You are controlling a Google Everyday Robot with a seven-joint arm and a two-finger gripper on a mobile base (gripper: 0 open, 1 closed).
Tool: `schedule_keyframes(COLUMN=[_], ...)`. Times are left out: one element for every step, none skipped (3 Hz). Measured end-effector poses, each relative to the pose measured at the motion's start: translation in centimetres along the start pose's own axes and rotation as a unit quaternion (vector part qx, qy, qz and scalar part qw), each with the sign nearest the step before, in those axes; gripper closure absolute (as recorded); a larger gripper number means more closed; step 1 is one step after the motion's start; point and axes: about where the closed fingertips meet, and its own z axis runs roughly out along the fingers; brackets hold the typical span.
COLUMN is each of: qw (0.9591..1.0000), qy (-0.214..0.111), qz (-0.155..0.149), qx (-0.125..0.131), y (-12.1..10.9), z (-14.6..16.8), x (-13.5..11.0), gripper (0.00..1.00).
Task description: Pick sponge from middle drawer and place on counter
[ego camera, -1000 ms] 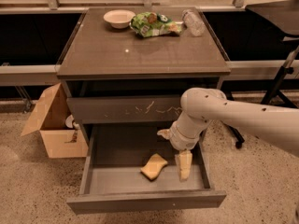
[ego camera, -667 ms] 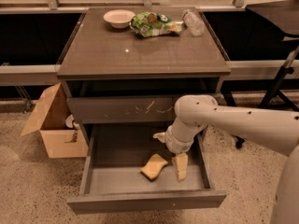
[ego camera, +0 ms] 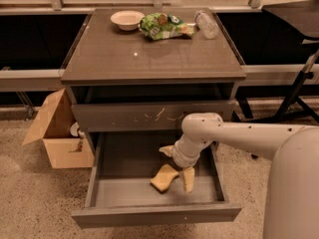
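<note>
The middle drawer [ego camera: 154, 214] is pulled wide open, its plain front toward me. The pale yellow sponge [ego camera: 163, 178] lies on the drawer floor, right of centre, one end lifted a little. My gripper [ego camera: 178, 165] is down inside the drawer, just right of and behind the sponge. It is open: one yellowish finger [ego camera: 188, 179] stands beside the sponge's right edge, and the other points back-left behind it. The sponge is not clamped. The glossy counter [ego camera: 149, 54] tops the cabinet.
On the counter's far edge are a white bowl [ego camera: 128, 19], a green snack bag [ego camera: 164, 26] and a plastic bottle [ego camera: 206, 24]. The scratched drawer front [ego camera: 149, 116] above is closed. An open cardboard box [ego camera: 55, 133] stands on the floor to the left, and a black stand [ego camera: 296, 93] to the right.
My gripper has moved left and a little lower in the drawer, so its near finger now stands right beside the sponge. The sponge has not moved.
</note>
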Motion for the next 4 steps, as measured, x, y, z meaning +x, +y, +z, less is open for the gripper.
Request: schedule_keyframes(qw=[0.9998,0.9992,0.9985,0.9975], qy=[-0.018,-0.038,-0.055,-0.070], qz=[-0.009,-0.008,-0.002,-0.001], qx=[0.000,-0.001,-0.005,-0.015], y=[-1.3,-2.2,-2.6,-3.1], z=[3.3,6.4,8.5,10.5], x=[1.6,2.9,3.7,3.6], gripper=[0.00,0.00,0.00,0.00])
